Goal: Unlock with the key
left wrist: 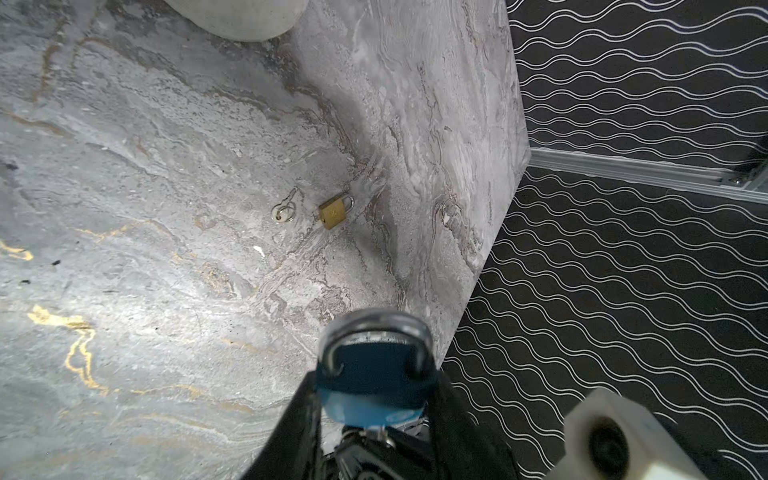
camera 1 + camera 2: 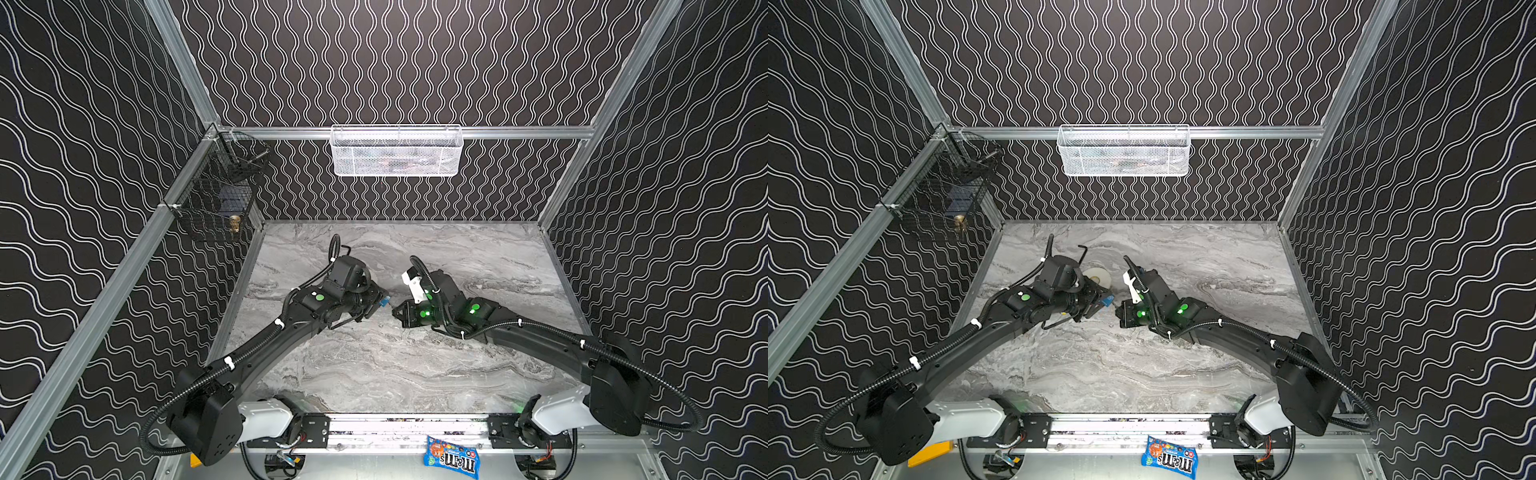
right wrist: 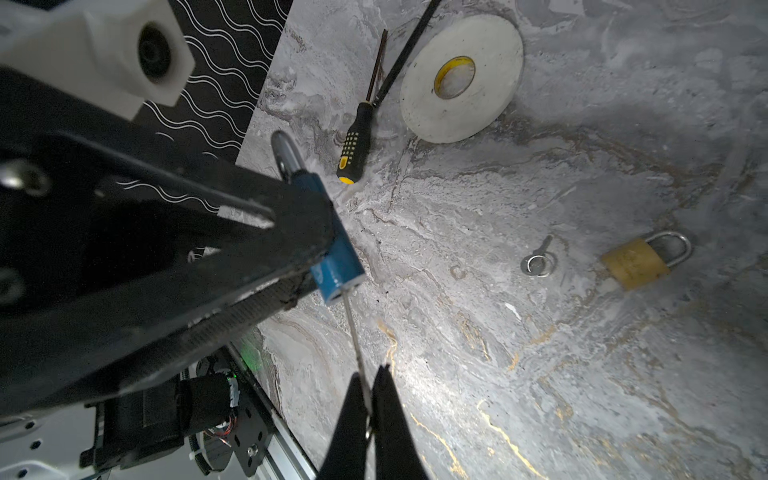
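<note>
Here, over the middle of the marble table (image 2: 374, 374), the left gripper (image 2: 379, 302) clamps the blue padlock (image 3: 336, 257) by its body and holds it clear of the surface (shackle pointing away from the other arm). The right gripper (image 3: 370, 382), pinched tight, grips the thin key (image 3: 353, 328), whose blade meets the padlock's keyhole end.

The only wording that could be read was the "m&m's" logo on a blue candy bag (image 2: 452, 457), which lay on the metal frame (image 2: 374, 457) just in front of the counter's (image 2: 374, 374) near edge, about midway along it. The brass padlock (image 1: 333, 212) on the counter bore a faint stamped mark, too small to read. A pale label on the blue padlock (image 1: 374, 374) was blurred.
</note>
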Action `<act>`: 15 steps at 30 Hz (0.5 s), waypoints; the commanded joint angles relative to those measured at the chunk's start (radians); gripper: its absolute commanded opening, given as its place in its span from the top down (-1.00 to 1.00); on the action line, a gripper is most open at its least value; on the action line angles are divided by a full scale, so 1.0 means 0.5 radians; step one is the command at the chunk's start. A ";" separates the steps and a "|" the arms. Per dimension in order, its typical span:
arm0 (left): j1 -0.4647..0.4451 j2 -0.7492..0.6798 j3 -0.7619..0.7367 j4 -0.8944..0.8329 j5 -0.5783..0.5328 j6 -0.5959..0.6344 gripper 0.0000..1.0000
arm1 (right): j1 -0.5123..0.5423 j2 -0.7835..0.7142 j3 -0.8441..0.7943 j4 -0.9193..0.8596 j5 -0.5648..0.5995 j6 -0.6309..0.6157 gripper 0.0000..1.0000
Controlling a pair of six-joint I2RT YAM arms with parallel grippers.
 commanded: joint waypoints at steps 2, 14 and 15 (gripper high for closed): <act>0.012 0.006 -0.017 -0.016 0.082 0.034 0.89 | 0.001 -0.035 0.041 0.084 -0.046 -0.088 1.00; 0.028 -0.032 -0.062 0.011 0.101 -0.017 0.89 | 0.002 -0.006 0.109 -0.092 0.130 0.001 1.00; 0.027 -0.037 -0.068 0.020 0.092 -0.026 0.89 | 0.005 -0.002 0.107 -0.091 0.125 0.023 1.00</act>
